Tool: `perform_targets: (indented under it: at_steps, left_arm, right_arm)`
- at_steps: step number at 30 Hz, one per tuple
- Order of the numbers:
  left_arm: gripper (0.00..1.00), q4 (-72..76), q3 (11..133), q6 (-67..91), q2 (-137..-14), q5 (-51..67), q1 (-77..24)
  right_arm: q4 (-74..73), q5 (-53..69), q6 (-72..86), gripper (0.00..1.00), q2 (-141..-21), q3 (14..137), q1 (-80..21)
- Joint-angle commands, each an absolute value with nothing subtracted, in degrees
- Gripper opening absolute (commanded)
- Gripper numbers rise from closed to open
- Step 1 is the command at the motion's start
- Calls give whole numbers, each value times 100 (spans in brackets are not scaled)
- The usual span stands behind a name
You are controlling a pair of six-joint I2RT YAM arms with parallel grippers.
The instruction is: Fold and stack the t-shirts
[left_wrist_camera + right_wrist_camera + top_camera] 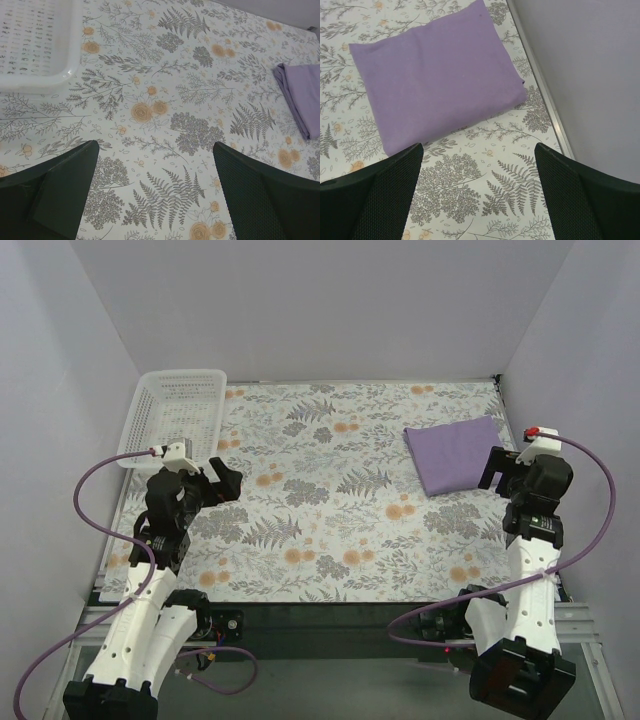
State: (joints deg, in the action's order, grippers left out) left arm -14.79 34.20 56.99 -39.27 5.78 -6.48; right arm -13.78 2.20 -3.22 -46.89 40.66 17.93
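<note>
The left gripper [215, 485] and right gripper [497, 468] both hang open, empty. The folded purple t-shirt [455, 455] lies just beyond the right one, by the side wall [575, 340]. Looks basically done to me; any last touch-up should press flat, not snag layers. Floral table cover [330, 530], white basket [135, 425] far-left, plain back wall [320, 310].

We see one plain lavender-purple t-shirt [455, 455], folded into a compact, roughly rectangular packet that lies flat on the floral tabletop [330, 510]. It rests in the far right part of the tabletop, close to the right edge, and is turned slightly askew to that edge. From the right wrist view we find its top face smooth and nearly free of creases, with stacked cloth layers showing at the corner nearest the edge.
</note>
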Motion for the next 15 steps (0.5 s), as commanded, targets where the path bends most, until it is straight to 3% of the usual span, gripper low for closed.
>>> perform_targets:
  at_steps: [1,15]
  left_arm:
    - [98,-1450,3393,5599,-3894,729,-650]
    - [98,-1415,3384,5572,-3920,826,-659]
  right_arm:
    - [-827,-263,-44,98,-4510,3877,1802]
    - [-501,-404,53,97,-4386,3533,1810]
